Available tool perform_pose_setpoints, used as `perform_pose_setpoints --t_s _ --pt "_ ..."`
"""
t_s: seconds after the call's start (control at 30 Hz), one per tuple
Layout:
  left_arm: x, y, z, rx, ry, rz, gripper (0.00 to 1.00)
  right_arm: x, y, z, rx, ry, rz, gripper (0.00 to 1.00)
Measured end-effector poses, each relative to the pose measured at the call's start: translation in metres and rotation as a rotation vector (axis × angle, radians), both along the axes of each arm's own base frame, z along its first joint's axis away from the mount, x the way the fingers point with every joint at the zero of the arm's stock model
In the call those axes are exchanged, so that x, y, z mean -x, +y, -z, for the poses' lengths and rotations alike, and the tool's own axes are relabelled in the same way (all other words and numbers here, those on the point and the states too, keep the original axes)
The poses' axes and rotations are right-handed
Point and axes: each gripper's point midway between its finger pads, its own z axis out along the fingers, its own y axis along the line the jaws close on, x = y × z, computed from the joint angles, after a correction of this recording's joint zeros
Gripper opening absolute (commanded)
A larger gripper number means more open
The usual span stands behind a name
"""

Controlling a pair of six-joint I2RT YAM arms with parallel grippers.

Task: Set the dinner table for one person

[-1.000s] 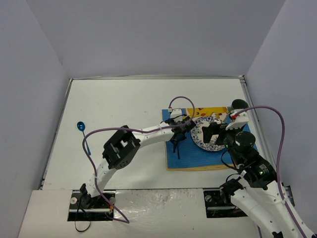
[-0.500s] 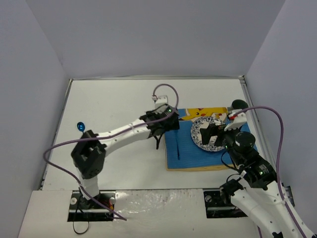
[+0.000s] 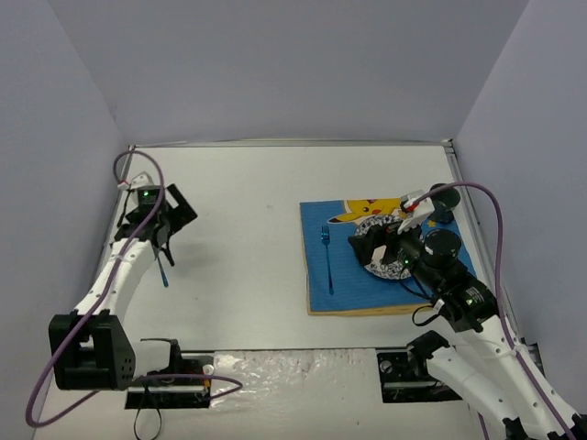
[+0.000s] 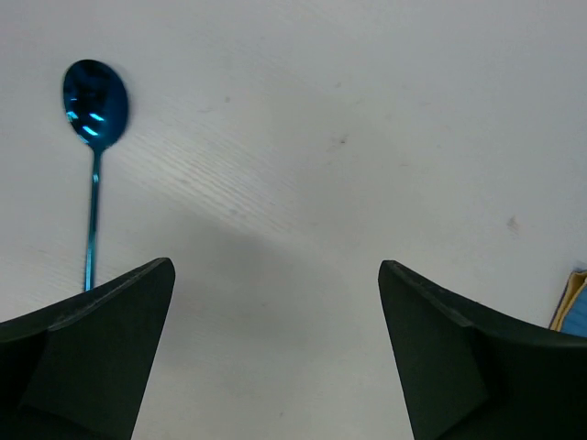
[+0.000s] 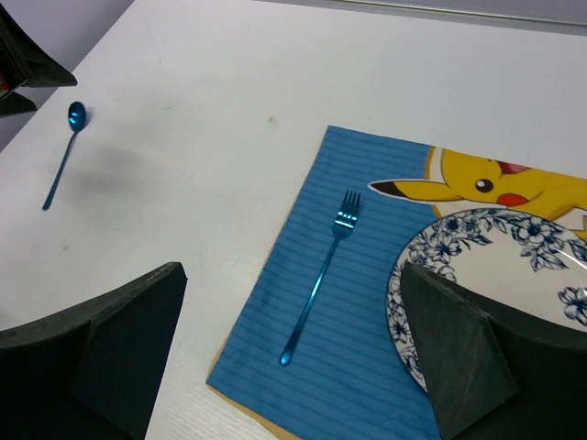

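The white dinner table [image 3: 248,202] carries a blue cartoon-printed mat [image 3: 321,295] at the right. A blue fork [image 3: 326,258] [image 5: 321,280] lies on the mat's left strip, beside a blue-flowered plate [image 3: 383,271] [image 5: 500,275]. A blue spoon [image 4: 94,105] [image 5: 61,158] lies on the bare table at the far left. My left gripper [image 3: 163,246] [image 4: 275,270] hovers open just right of the spoon, empty. My right gripper [image 3: 371,243] [image 5: 293,270] hangs open over the plate's left edge, holding nothing and hiding part of the plate in the top view.
A dark round object [image 3: 447,193] sits on the mat's far right corner. The table's metal edging [image 3: 110,229] and grey walls close in on the left, back and right. The left arm's cable [image 3: 119,170] loops near the left wall.
The left gripper opened, left the fork lying on the mat and swung far left across the table to the spoon. The right gripper shifted slightly left over the plate.
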Motion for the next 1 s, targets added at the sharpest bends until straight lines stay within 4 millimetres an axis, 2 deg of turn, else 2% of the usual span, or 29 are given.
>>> perform_pose_setpoints --t_s 0.1,0.23,0.33,0.43,0.53,0.6,0.87,1.0 --pt "0.011 0.047 0.009 0.022 0.020 -0.069 0.89 -0.004 0.013 0.003 -0.015 0.000 -0.054 1.00" --pt "0.007 0.095 0.013 0.063 -0.011 -0.121 0.88 -0.006 0.028 0.018 -0.028 0.018 -0.123 1.00" --pt "-0.004 0.121 0.024 0.125 -0.042 -0.128 0.85 -0.005 0.036 0.033 -0.032 0.051 -0.164 1.00" --pt "-0.011 0.141 0.048 0.202 -0.039 -0.124 0.82 -0.002 0.043 0.039 -0.044 0.058 -0.203 1.00" --pt "-0.012 0.149 0.072 0.244 -0.012 -0.096 0.81 0.001 0.047 0.039 -0.056 0.048 -0.234 1.00" --pt "-0.011 0.149 0.080 0.241 0.011 -0.053 0.81 0.001 0.050 0.036 -0.064 0.037 -0.251 1.00" --pt "-0.027 0.155 0.079 0.159 -0.003 0.139 0.78 0.004 0.056 0.039 -0.077 0.029 -0.289 1.00" --pt "-0.025 0.156 0.096 0.179 0.015 0.196 0.73 0.005 0.058 0.042 -0.077 0.035 -0.300 1.00"
